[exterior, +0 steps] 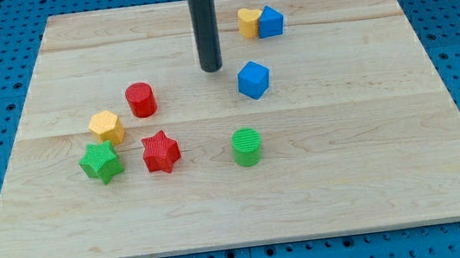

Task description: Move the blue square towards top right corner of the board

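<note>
A blue square block (253, 80) lies a little above and right of the board's middle. A second blue block (271, 22) sits near the view's top, touching a yellow heart block (248, 22) on its left. My tip (211, 69) rests on the board just left of the blue square block, slightly above it, with a small gap between them. The dark rod rises from the tip to the view's top edge.
A red cylinder (141, 99), a yellow hexagon (106, 127), a green star (100, 163) and a red star (160, 151) cluster at the left. A green cylinder (247, 146) stands below the blue square. The wooden board (374, 173) lies on a blue pegboard.
</note>
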Robot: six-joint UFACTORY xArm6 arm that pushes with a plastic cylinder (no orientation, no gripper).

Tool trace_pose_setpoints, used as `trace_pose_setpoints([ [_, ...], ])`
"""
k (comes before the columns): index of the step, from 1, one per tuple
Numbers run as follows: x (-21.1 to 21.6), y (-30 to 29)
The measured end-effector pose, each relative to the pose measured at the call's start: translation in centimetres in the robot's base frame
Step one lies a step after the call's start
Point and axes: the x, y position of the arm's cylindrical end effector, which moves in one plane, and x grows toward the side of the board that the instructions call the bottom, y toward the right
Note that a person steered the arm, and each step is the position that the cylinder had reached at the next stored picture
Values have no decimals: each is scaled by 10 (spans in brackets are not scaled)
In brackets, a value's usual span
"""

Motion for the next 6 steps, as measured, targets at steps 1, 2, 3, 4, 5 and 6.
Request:
trace_pose_setpoints([
  [1,6,-14],
  [2,37,-20],
  [3,52,-4],
  [4,19,42],
  [5,-7,84],
  [6,15,100],
])
